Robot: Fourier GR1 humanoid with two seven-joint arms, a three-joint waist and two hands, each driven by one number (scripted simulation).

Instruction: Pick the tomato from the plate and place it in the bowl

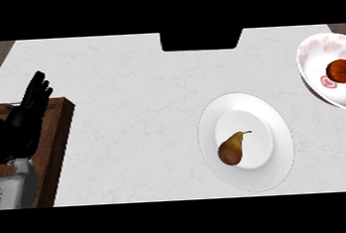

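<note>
- On the white marbled counter [130, 81], a plain white round plate [271, 173] is taken as the landmark; 1 brown-green pear [232, 148] lies on it, stem pointing up-right in the view.
- Up and to the right of that plate, at the view's right edge, a white bowl with pink markings [312, 49] is seen, and the round red tomato [342, 71] is found already resting inside it.
- No tomato is seen on the plate, so the task's placing looks done, judged from how things lie.
- Far to the left of the plate, the black left hand [26, 121] is shown over a dark wooden tray [60, 139], fingers straight and pointing up, released, holding nothing.
- The right hand is not shown anywhere.
- From the left hand's fingers the tomato lies far to the right and slightly up, well apart, with the plate between them.
- The tomato is near round, so no long axis is offered for a grasp.
- A black rectangular object [201, 39] is seen at the counter's far edge, above the plate.
</note>
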